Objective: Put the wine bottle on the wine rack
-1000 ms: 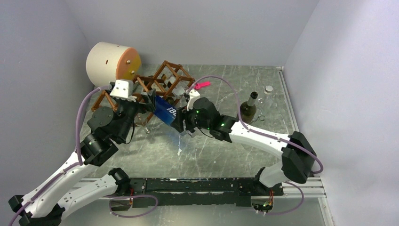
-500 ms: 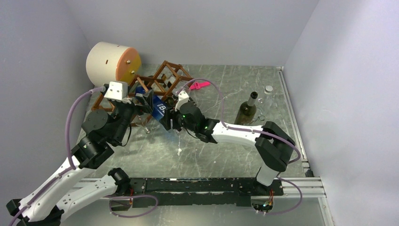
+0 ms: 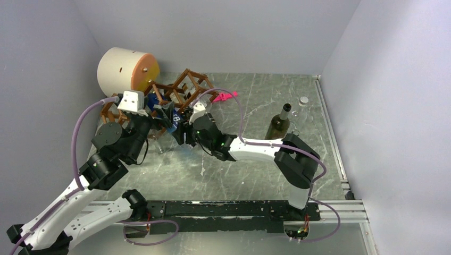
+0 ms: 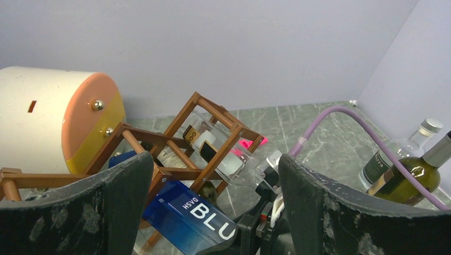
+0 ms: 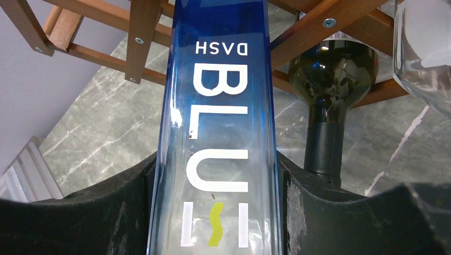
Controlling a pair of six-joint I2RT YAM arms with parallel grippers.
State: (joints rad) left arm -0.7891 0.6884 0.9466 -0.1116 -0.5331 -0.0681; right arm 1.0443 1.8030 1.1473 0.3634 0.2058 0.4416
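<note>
The wine rack (image 3: 183,87) is a reddish-brown wooden lattice at the back left, also in the left wrist view (image 4: 220,112) and the right wrist view (image 5: 143,42). My right gripper (image 3: 184,131) (image 5: 218,212) is shut on a blue glass bottle (image 3: 169,118) (image 5: 220,106) marked "BLU DASH". The bottle's far end reaches in between the rack's bars. My left gripper (image 3: 162,118) (image 4: 213,175) is open, its fingers on either side of the rack's near corner and the blue bottle (image 4: 186,218). A dark green bottle (image 5: 332,79) and a clear bottle (image 4: 223,154) lie in the rack.
A cream-and-orange drum (image 3: 125,69) stands behind the rack against the left wall. A green wine bottle (image 3: 280,123) and a clear bottle with a white cap (image 3: 303,103) stand at the right. A pink object (image 3: 226,96) lies right of the rack.
My right arm has moved left with the blue bottle, pushing it further into the rack. My left gripper has barely moved and stays open.
</note>
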